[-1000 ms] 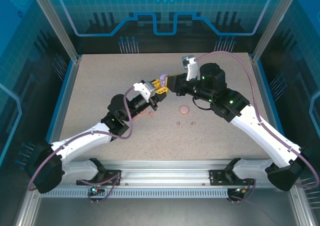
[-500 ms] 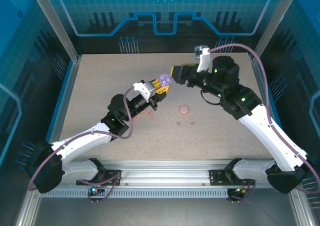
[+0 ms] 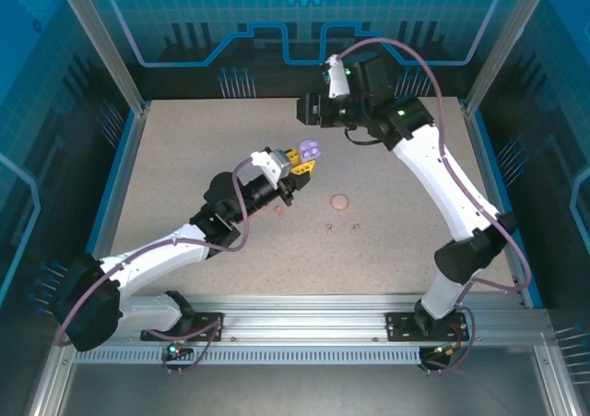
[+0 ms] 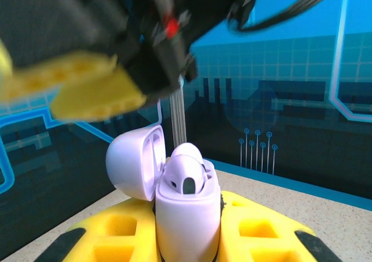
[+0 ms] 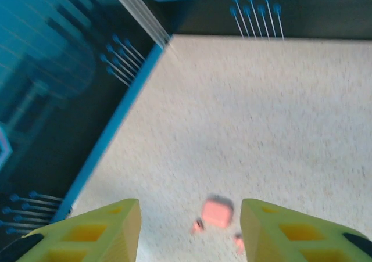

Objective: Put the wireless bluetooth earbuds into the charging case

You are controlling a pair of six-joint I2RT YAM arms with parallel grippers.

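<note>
Where the left tool (image 3: pixel 302 160) is: raised over the middle of the tabletop (image 3: pixel 175 176), at the end of the left arm, which reaches forward and to the right.
Left tool, state: closed on the purple charging case (image 4: pixel 187 215); the yellow fingers (image 4: pixel 256 233), of moulded plastic with square hollows, press it from both sides.
Purple charging case, shape: a smooth, rounded, glossy lilac shell, standing upright in the grip; the hinged lid (image 4: pixel 136 163) is swung open, to the left in the left wrist view.
Purple earbud (image 4: pixel 185 185): it sits in the open mouth of the case, with the rounded head up and a dark oval spot on it; whether a second one is beside it, I cannot tell.
Right tool (image 5: pixel 190 215): high over the far part of the tabletop, well apart from the left tool; the two yellow fingers stand apart and nothing is between them.
Pink case (image 3: pixel 341 201): small and round, lying flat on the tabletop, near the left tool on its right side, not touching it.
Loose earbuds: one tiny stemmed bud (image 3: pixel 328 229) and another (image 3: pixel 355 230) lie near each other, on the near side of the pink case; their colour is too small to tell.
Coral piece (image 3: pixel 277 210): a small orange-pink thing on the tabletop just beside the left arm; its shape is not clear.
Tabletop, surface: beige, finely speckled, matte and grainy.
</note>
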